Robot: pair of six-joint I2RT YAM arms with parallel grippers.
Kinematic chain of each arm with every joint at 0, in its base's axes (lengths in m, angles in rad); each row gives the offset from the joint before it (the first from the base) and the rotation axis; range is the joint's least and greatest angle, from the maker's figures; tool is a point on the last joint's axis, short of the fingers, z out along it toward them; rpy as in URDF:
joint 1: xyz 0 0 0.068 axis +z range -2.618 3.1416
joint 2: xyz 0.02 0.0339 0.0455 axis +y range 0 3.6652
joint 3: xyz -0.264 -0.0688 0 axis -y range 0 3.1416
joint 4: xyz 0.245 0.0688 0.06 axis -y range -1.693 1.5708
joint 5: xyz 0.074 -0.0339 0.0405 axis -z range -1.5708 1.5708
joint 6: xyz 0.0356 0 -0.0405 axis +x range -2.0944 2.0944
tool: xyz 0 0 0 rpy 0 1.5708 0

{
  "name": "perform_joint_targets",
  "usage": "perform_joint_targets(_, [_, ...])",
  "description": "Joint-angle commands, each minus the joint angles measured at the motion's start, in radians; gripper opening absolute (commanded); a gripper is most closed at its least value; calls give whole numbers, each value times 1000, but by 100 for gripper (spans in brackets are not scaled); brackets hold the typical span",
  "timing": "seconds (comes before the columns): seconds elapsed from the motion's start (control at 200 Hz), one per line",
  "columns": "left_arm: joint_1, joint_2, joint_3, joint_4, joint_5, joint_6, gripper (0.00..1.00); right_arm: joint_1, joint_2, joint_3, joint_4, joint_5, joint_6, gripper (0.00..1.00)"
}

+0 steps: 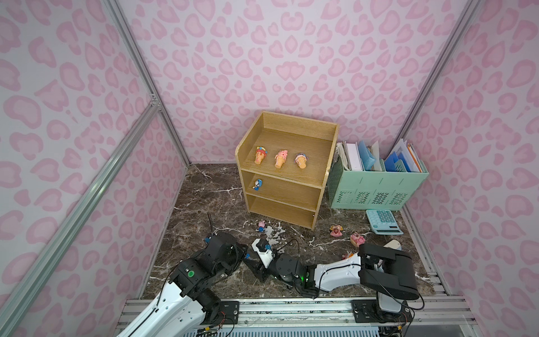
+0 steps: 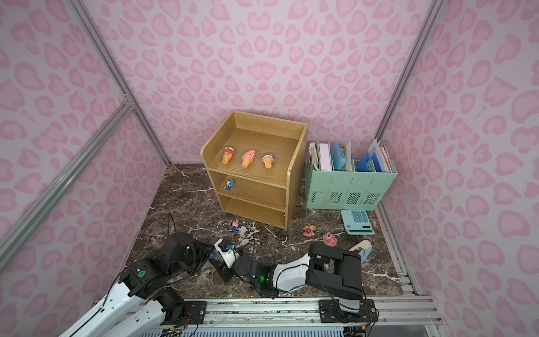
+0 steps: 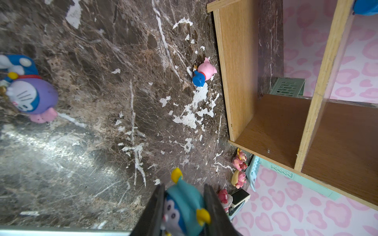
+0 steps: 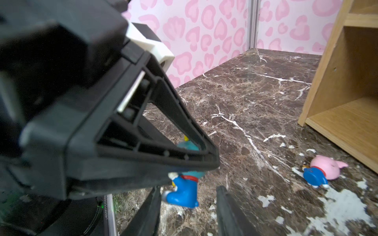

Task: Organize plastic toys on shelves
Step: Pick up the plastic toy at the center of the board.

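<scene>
Currently in hand: one small glossy plastic figurine (image 3: 185, 204), blue-white body under a teal hood with yellow bobbles. Location: aloft just over the dark brown marbled worktop (image 1: 204, 204) at the front, between your two arms and well short of the light-oak three-tier wooden shelf unit (image 1: 300, 124). Holder: your left claw (image 3: 184, 187), clamped narrow on the hooded head, one finger on each side. Orientation: face toward the left wrist camera. From the right wrist view the long axis reads as roughly upright, hood uppermost, blue legs hanging free toward the worktop. Reason, as a judgement: the head grip leaves the legs exposed for a handover. Your right claw (image 4: 189, 191) sits at them, fingers parted on either side of the feet and gripping nothing you can see. Already shelved: three orange cone-shaped toys with differing tops (image 1: 280, 158) lying in a row on the rimmed top tier, tips toward the front edge; one matching blue-white figurine (image 1: 257, 184) on the middle tier, likely this item's destination. Loose stock: a pink-and-blue figurine (image 1: 261, 226) lies toppled just before the unit.
</scene>
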Motion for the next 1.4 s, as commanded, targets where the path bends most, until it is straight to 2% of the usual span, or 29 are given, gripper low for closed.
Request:
perform_joint_targets(0.0, [-1, 1, 7, -11, 11, 9, 20, -2, 1, 12, 26, -12, -26, 45])
perform_joint_targets(0.085, [-2, 2, 9, -11, 13, 11, 20, -3, 3, 17, 18, -15, -41, 44])
perform_joint_targets(0.155, [-1, 1, 9, -11, 15, 12, 20, -3, 1, 20, 16, -17, -55, 39])
perform_joint_targets(0.535, [-1, 4, 11, -20, 13, 18, 21, -2, -30, -3, 21, 15, -86, 42])
perform_joint_targets(0.745, [0, 5, 13, -22, 15, 23, 21, 3, -28, 0, 23, 11, -109, 40])
perform_joint_targets(0.8, [-1, 6, 10, -20, 16, 23, 21, 3, -25, 5, 18, 8, -113, 38])
perform_joint_targets(0.86, [0, 7, 10, -18, 18, 23, 21, 5, -27, 5, 18, 3, -119, 29])
perform_joint_targets(0.96, [-1, 9, 9, -20, 19, 23, 22, 4, -27, 5, 18, 0, -124, 23])
perform_joint_targets(1.145, [-1, 8, 10, -19, 21, 23, 25, 6, -27, 5, 19, -5, -125, 17])
perform_joint_targets(1.19, [-1, 9, 11, -19, 22, 20, 29, 6, -27, 3, 19, -5, -122, 17])
perform_joint_targets(1.305, [0, 0, 13, -28, 15, 20, 59, 6, -28, -4, 22, -3, -113, 16])
perform_joint_targets(1.395, [-1, -14, 22, -32, 2, 30, 71, 3, -33, -14, 26, 2, -102, 16])
